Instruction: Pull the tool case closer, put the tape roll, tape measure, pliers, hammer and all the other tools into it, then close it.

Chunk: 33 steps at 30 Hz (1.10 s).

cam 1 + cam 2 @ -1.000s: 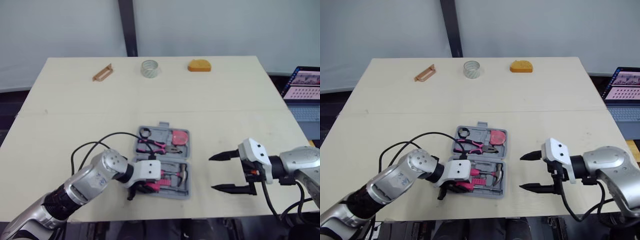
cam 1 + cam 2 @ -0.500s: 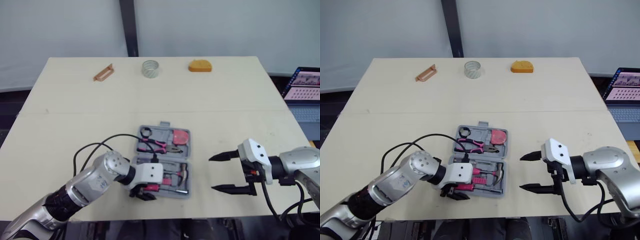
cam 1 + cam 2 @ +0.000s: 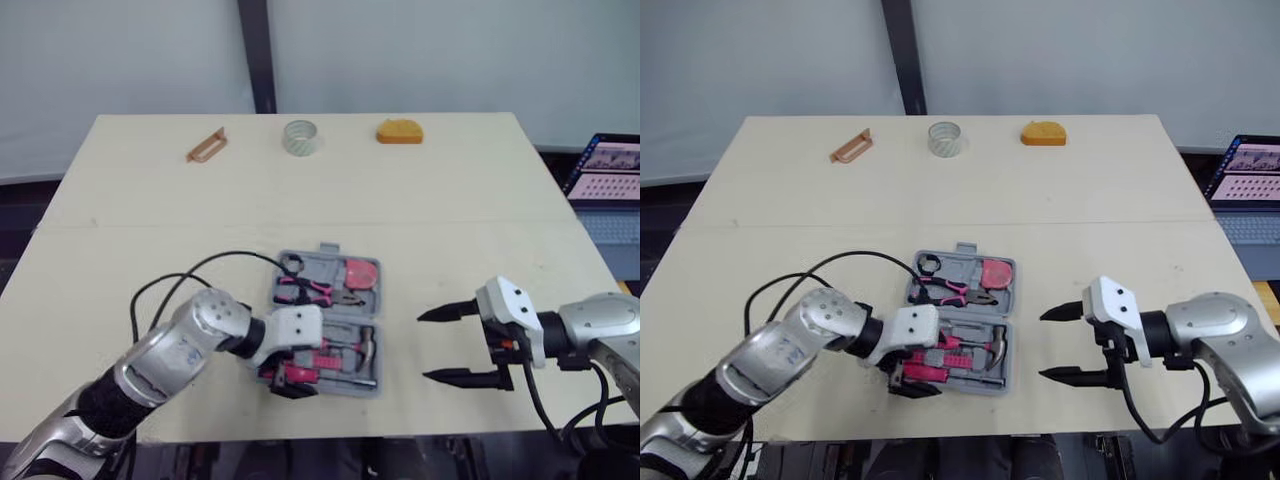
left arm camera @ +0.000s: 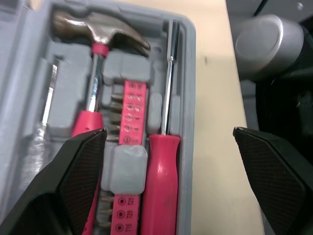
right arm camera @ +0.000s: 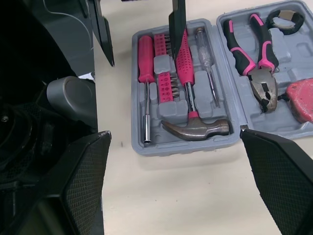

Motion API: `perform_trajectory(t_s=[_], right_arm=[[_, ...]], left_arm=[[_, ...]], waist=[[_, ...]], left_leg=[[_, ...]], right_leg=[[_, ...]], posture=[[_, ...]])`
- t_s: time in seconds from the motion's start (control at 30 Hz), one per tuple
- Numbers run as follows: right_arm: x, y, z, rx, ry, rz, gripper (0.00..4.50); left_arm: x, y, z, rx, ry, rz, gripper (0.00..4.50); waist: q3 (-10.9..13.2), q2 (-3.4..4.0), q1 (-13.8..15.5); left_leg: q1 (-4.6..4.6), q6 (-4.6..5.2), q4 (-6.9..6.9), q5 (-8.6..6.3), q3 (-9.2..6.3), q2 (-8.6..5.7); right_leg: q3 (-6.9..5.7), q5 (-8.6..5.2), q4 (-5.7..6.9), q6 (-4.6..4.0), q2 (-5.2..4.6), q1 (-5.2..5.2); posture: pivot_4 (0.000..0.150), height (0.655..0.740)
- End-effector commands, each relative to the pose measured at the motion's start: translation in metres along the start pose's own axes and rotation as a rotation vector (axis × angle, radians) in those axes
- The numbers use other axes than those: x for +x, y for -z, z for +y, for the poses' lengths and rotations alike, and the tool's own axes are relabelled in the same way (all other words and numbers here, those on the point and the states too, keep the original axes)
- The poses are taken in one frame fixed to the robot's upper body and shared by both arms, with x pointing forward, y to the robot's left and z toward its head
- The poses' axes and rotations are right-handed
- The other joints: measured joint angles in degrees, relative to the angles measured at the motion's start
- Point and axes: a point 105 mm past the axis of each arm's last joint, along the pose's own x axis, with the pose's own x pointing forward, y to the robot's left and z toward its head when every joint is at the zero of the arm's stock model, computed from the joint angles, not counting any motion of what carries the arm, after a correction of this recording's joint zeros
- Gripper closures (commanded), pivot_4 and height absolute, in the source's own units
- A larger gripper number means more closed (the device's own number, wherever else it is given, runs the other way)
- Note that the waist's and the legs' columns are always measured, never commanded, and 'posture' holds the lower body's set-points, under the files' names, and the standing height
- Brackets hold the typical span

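The grey tool case (image 3: 372,328) lies open near the table's front edge. In it are pliers (image 5: 254,58), a pink tape measure (image 5: 301,100), a hammer (image 4: 98,29), a pink-handled screwdriver (image 4: 164,166) and a strip of bits. My left gripper (image 3: 283,380) hovers open over the case's front left corner, its fingers (image 4: 78,171) astride the screwdriver and holding nothing. Off to the case's right, my right gripper (image 3: 423,347) stands open and empty. The tape roll (image 3: 300,137) sits at the far edge of the table.
At the table's back edge an orange object (image 3: 399,131) lies right of the tape roll and a brown flat piece (image 3: 205,146) lies left of it. A laptop (image 3: 606,175) stands beyond the table's right edge. A black cable (image 3: 215,265) loops over my left arm.
My left gripper has opened wide over the case's front half, and its arm has swung slightly. The right arm has stayed still.
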Motion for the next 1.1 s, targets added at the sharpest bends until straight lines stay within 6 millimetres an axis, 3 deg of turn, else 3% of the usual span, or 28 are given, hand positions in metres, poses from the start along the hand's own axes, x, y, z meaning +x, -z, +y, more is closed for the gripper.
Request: perform_trajectory(t_s=[0.03,0.13,0.2,0.33,0.47,0.9,1.1], right_arm=[[-0.002,-0.007,0.0,-0.028,-0.003,-0.017,0.0],[0.0,-0.008,-0.001,-0.029,-0.002,-0.021,0.0],[0.001,-0.008,-0.001,-0.029,-0.001,-0.024,0.0],[0.002,-0.008,-0.003,-0.031,0.003,-0.027,0.0],[0.002,-0.008,-0.004,-0.033,0.008,-0.027,0.0],[-0.001,-0.006,-0.004,-0.03,0.008,-0.017,0.0],[-0.002,-0.005,-0.004,-0.029,0.006,-0.015,0.0]], left_arm=[[-0.012,-0.013,0.002,0.027,-0.004,-0.178,0.06],[-0.018,-0.012,0.012,-0.013,-0.057,-0.324,0.06],[-0.015,0.004,0.01,-0.018,-0.051,-0.323,0.82],[-0.006,0.029,-0.001,-0.041,-0.014,-0.308,2.94],[0.002,0.044,-0.004,-0.037,-0.009,-0.276,4.48],[0.011,0.062,-0.01,-0.034,0.004,-0.223,4.48],[0.011,0.053,-0.01,-0.046,0.007,-0.275,4.48]], waist=[[0.0,0.0,-0.13],[0.0,0.0,-0.11],[0.0,0.0,-0.2],[0.0,0.0,-0.24],[0.0,0.0,-0.05],[0.0,0.0,-0.21],[0.0,0.0,-0.18]], left_leg=[[0.0,0.0,-0.01,0.0,0.0,0.0],[-0.06,0.01,0.03,-0.01,-0.04,0.0],[-0.05,0.01,0.06,-0.01,-0.05,0.0],[-0.02,0.01,0.0,-0.01,-0.03,0.0],[-0.05,0.03,0.05,-0.02,-0.04,0.0],[-0.03,0.02,0.04,-0.02,-0.03,0.0],[-0.03,0.03,0.05,-0.02,-0.03,0.0]], right_leg=[[0.0,0.0,-0.01,0.0,0.0,0.0],[-0.01,0.0,-0.02,0.0,-0.01,0.0],[-0.02,0.0,-0.01,0.0,0.0,0.01],[-0.02,0.0,-0.04,0.0,0.0,0.0],[-0.02,0.0,-0.04,0.0,-0.01,0.02],[-0.02,0.0,-0.02,0.01,0.0,0.02],[-0.02,0.01,-0.02,0.01,0.0,0.02]], posture=[[0.15,0.74],[0.15,0.74],[0.15,0.74],[0.15,0.74],[0.15,0.74],[0.15,0.74],[0.15,0.74]])
